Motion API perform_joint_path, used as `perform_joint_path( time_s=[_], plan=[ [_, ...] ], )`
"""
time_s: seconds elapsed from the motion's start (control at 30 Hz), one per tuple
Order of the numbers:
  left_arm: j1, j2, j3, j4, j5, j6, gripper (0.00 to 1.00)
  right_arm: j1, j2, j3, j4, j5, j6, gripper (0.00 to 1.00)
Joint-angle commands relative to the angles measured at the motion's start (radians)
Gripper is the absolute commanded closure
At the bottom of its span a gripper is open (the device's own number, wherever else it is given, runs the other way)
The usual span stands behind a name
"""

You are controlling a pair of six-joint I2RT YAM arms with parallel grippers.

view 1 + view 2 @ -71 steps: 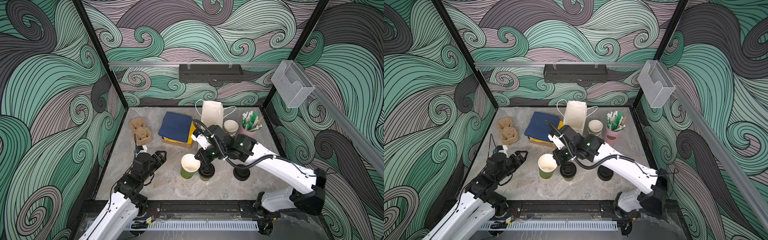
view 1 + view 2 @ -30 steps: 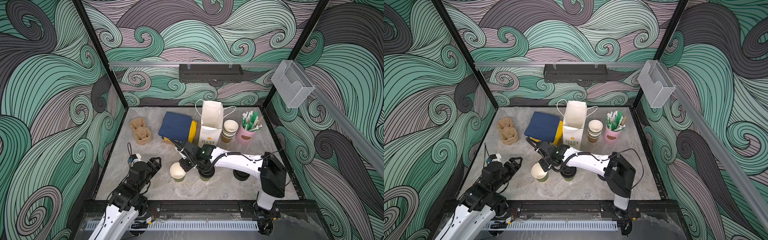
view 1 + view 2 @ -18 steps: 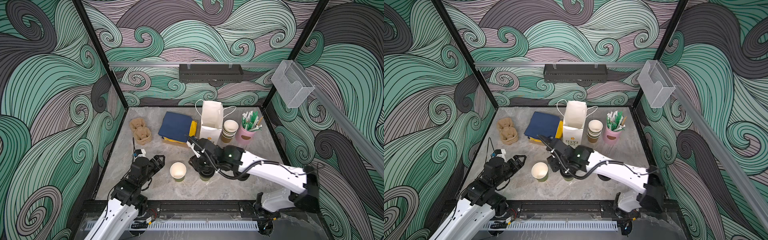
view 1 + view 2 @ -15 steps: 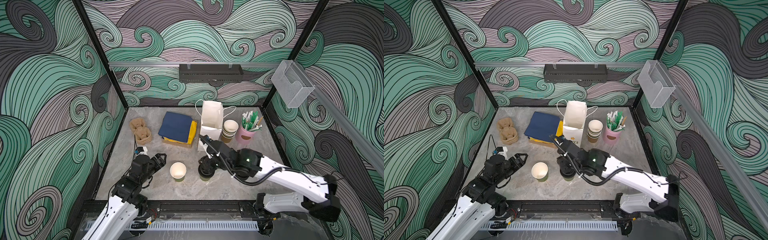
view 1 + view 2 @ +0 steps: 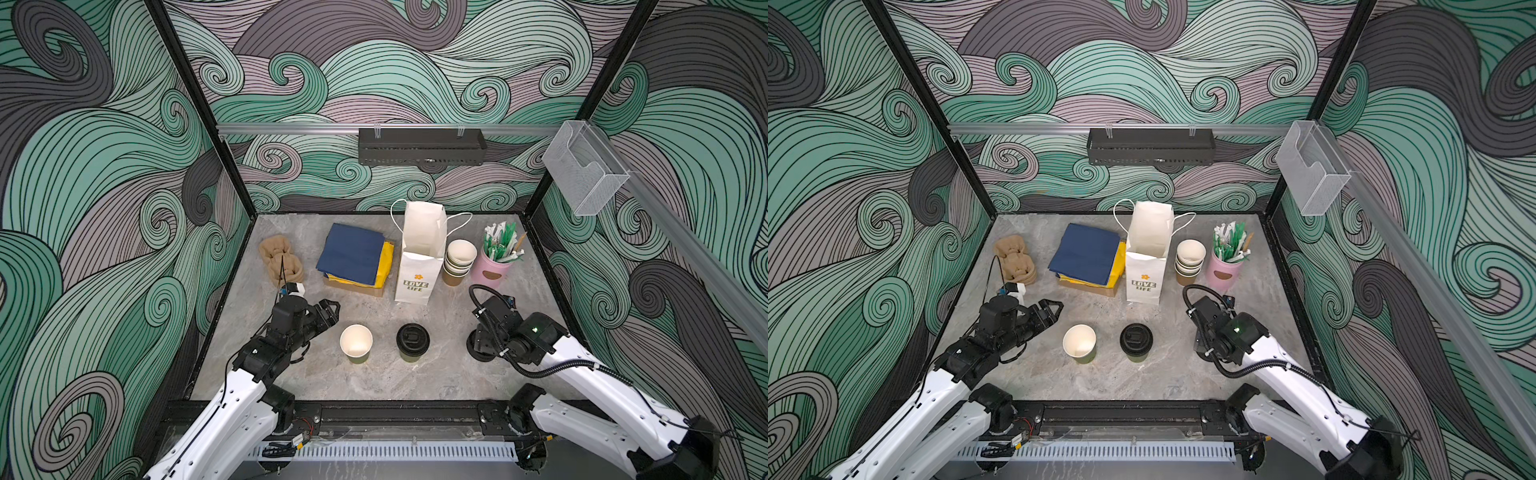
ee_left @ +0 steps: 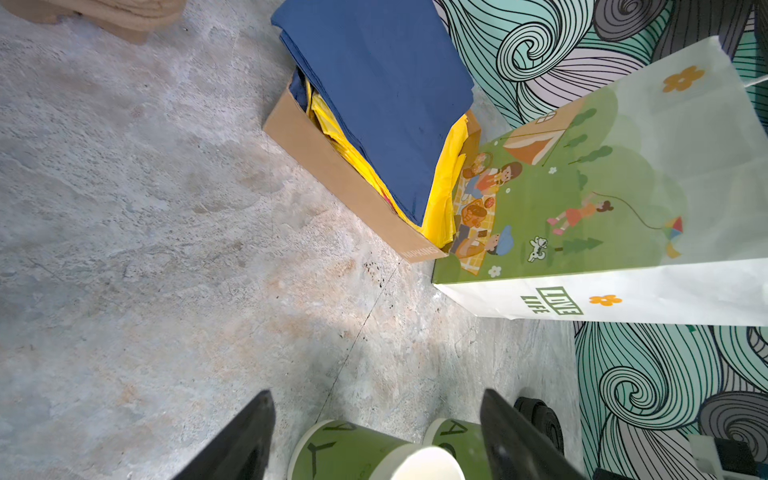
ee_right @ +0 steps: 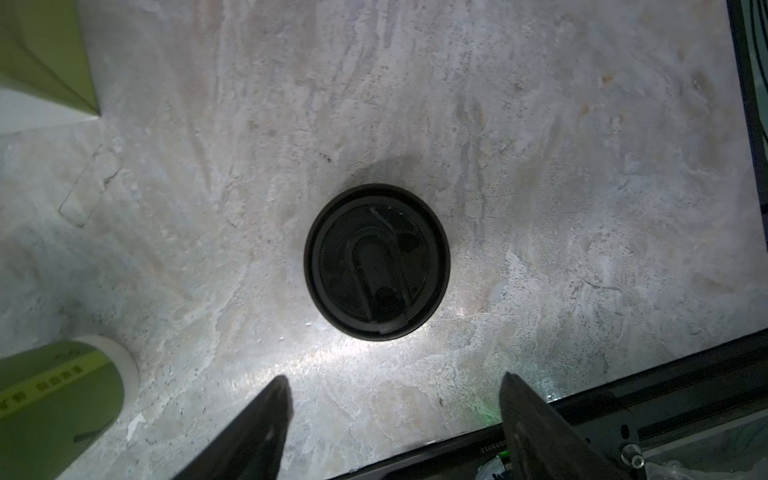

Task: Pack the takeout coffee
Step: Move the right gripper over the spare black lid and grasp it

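Left jaws seen spread, empty, near lidless green cup (image 5: 356, 341); right jaws spread, empty, held above loose black lid (image 7: 377, 262). Lidded cup (image 5: 412, 340) stood on surface (image 5: 374, 384).

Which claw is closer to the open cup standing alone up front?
Left. The left gripper sits just beside the lidless cup; the right gripper is farther off, past the lidded cup, above a loose black lid.
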Motion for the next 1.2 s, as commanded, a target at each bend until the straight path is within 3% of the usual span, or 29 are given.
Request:
perform_joint_path(
  time_s=[0.0,0.3,0.43,0.7,1.17],
  plan=[
    [0.006,-0.006,0.019,0.02,0.011,0.007,0.2,-0.083,0.03,-0.018,0.079,-0.083,-0.093,0.15],
    [0.006,-0.007,0.013,0.023,0.02,-0.001,0.2,-0.187,0.204,-0.008,0.167,-0.188,-0.243,0.14],
    [0.006,-0.008,0.008,0.025,0.014,-0.011,0.2,-0.197,0.248,0.0,0.174,-0.164,-0.245,0.21],
    [0.006,0.008,0.008,0.033,0.02,-0.012,0.2,-0.207,0.337,-0.004,0.209,-0.16,-0.246,0.17],
    [0.005,-0.003,0.004,0.021,0.023,-0.014,0.2,-0.224,0.353,-0.034,0.258,-0.151,-0.23,0.2]
  ],
)
